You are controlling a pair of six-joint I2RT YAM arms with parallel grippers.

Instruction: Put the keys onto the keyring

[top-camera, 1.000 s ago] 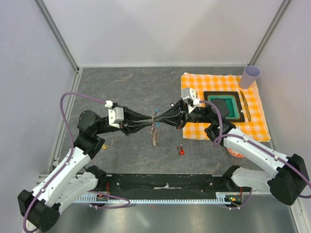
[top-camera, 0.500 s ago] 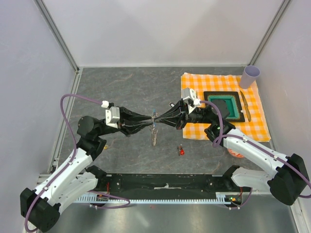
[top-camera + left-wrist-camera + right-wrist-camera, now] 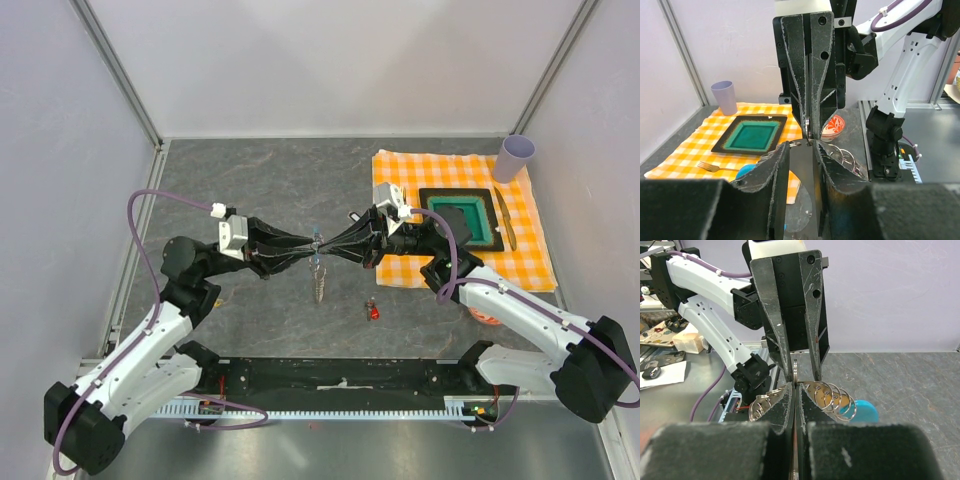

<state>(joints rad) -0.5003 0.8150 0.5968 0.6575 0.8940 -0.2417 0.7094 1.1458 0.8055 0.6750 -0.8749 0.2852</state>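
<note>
The keyring [image 3: 319,280] is a fine metal chain of linked rings hanging above the middle of the table, with a blue plastic piece [image 3: 862,411]. My right gripper [image 3: 325,240] is shut on one ring at the chain's top [image 3: 795,371]. Its closed tips also show in the left wrist view [image 3: 808,136]. My left gripper [image 3: 309,243] faces it tip to tip. Its fingers stand apart on either side of that ring [image 3: 801,376]. The red-headed key [image 3: 373,312] lies on the table to the chain's near right, apart from both grippers.
An orange checked cloth [image 3: 400,165] at the back right holds a green plate [image 3: 462,222], a fork [image 3: 503,222] and a lilac cup [image 3: 517,157]. A small red-and-white dish [image 3: 483,312] sits by the right arm. A tiny yellow object [image 3: 214,298] lies by the left arm.
The left arm has shifted a little while its tips stayed at the ring. The hanging chain has drawn into a narrower, straighter strand. The key has not moved.
</note>
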